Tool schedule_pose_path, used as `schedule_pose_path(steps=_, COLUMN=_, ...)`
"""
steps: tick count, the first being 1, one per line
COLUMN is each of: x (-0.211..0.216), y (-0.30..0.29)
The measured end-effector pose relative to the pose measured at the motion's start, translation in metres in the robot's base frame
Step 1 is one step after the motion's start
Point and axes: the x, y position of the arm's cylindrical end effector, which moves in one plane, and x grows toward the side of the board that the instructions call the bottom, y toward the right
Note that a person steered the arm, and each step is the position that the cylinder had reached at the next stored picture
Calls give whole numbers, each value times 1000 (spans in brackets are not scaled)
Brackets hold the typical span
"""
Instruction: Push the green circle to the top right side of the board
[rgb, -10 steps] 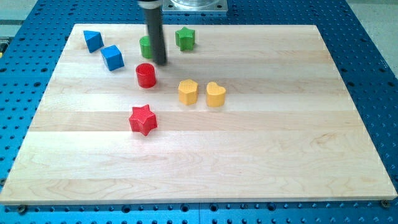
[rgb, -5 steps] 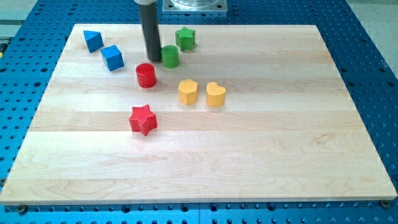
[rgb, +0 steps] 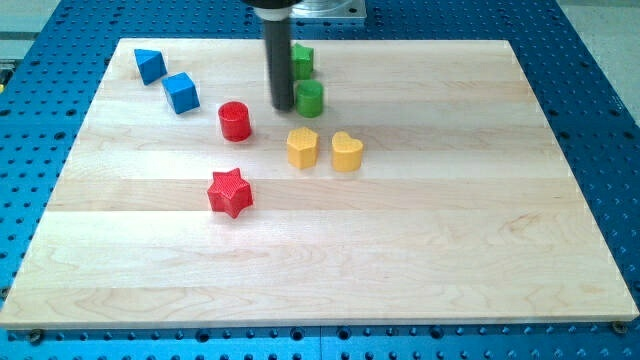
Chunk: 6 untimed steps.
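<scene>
Camera view: my tip (rgb: 283, 108) sits touching the green circle (rgb: 310, 98) at its 9 o'clock, upper-middle of the desk (rgb: 450, 250). No gripper here, just a rod. Risk: an off-centre push could slide it into the green star (rgb: 302, 60) at 12.

The board (rgb: 420, 230) is pale wood with faint lengthwise grain, set on a blue perforated table (rgb: 600, 100). Blocks: two blue (rgb: 150, 65) (rgb: 181, 92), green circle (rgb: 310, 98), a second green block (rgb: 302, 60), apparently a star, red cylinder (rgb: 235, 120), red star (rgb: 230, 192), two yellow (rgb: 302, 147) (rgb: 346, 151). My tip (rgb: 284, 107) is dark grey.
</scene>
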Motion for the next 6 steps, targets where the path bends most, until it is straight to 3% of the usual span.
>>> schedule_pose_path(steps=1, x=-26, y=100)
schedule_pose_path(steps=2, x=-27, y=129)
schedule_pose_path(steps=3, x=-14, y=61)
schedule_pose_path(steps=4, x=28, y=24)
schedule_pose_path(steps=5, x=46, y=50)
schedule_pose_path(steps=6, x=20, y=118)
